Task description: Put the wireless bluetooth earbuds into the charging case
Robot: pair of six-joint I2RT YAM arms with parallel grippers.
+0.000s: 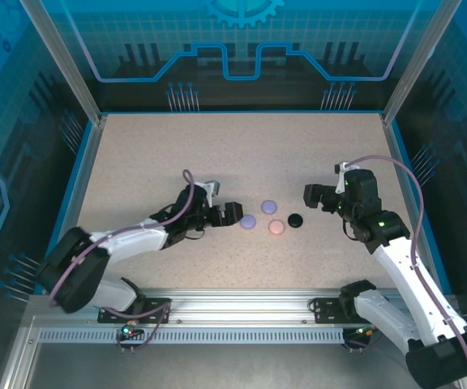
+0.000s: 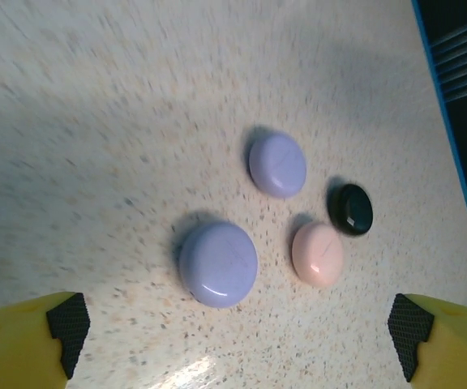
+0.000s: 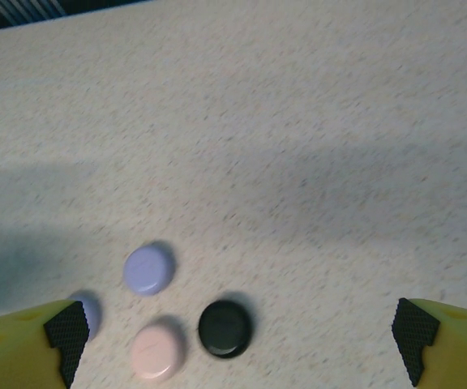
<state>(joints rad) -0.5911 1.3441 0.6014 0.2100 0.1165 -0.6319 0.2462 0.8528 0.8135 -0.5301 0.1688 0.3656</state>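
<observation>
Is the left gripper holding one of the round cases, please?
No, the left gripper stands open over the table, with nothing between its fingers.

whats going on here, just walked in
Two arms face a cluster of closed-looking round cases on the table: a near lavender case, a far lavender case, a pink case and a black case. The left arm has its jaws open beside the near lavender case; the right arm hangs, jaws open, short of the black case. Nothing is held.
</observation>
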